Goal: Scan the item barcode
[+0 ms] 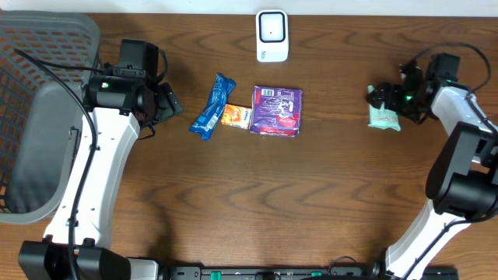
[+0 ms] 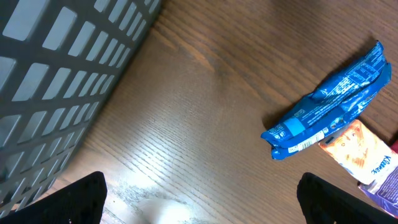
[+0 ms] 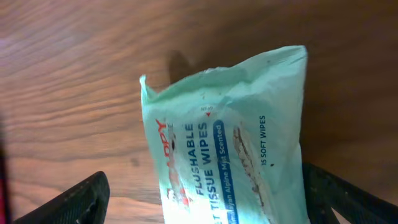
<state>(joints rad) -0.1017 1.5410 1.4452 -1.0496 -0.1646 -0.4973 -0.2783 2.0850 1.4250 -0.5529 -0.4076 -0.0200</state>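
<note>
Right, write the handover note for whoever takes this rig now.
Left tool: open, empty, beside the blue packet.
Right tool: open, straddling the green wipes pack, which lies on the table, not gripped.
Orange packet and purple packet lie mid-table, below the scanner.
Done: nothing lifted; no scan evident.
Left: probably close on the wipes and show their barcode to the scanner.
</note>
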